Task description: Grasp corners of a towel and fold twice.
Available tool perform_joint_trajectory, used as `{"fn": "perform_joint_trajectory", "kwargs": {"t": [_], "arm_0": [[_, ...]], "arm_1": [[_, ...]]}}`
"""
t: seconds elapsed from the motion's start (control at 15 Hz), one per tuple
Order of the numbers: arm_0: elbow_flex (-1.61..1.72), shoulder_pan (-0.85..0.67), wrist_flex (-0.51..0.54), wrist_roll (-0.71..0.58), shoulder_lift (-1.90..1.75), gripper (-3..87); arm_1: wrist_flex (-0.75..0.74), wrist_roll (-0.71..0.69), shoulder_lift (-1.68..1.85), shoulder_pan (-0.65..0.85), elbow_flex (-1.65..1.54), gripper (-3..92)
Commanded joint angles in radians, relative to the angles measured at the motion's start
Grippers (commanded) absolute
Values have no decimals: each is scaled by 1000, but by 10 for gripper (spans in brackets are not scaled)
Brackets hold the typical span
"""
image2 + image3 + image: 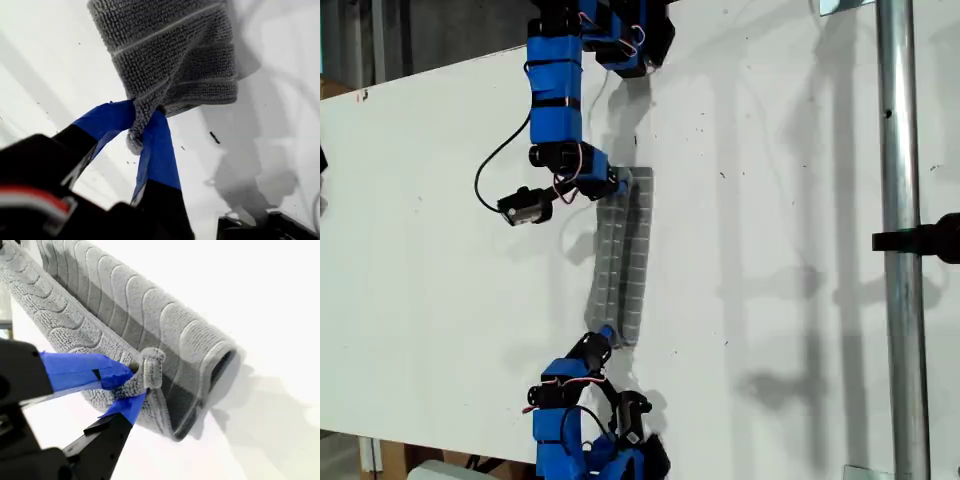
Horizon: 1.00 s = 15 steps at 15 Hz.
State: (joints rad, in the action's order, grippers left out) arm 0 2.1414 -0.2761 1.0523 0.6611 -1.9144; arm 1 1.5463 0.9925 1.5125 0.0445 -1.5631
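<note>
The grey towel (625, 255) with thin white stripes lies folded into a narrow strip on the white table (440, 290). My first gripper (142, 125) is shut on a corner (135, 140) of the towel (170, 55) with its blue-taped fingers. In the exterior view it sits at the strip's upper end. My second gripper (137, 382) is shut on another corner (152, 367), with the towel (130, 305) stretching away from it. In the exterior view it is at the strip's lower end.
A metal pole (898, 250) with a black clamp (920, 240) runs down the exterior view's right. Both arm bases stand near the strip's ends. The table's edges run along the exterior view's top left and bottom left.
</note>
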Motion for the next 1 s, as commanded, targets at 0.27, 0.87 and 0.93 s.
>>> {"fn": "perform_joint_trajectory", "kwargs": {"t": [0.27, 0.87, 0.93], "arm_0": [[86, 61, -18, 152, -46, 121], [216, 161, 222, 158, -1029, 218], [342, 219, 153, 195, -1160, 200]], "arm_1": [[-52, 150, -204, -69, 8, 132], [114, 437, 614, -123, -430, 295], [14, 538, 831, -166, -634, 295]]}}
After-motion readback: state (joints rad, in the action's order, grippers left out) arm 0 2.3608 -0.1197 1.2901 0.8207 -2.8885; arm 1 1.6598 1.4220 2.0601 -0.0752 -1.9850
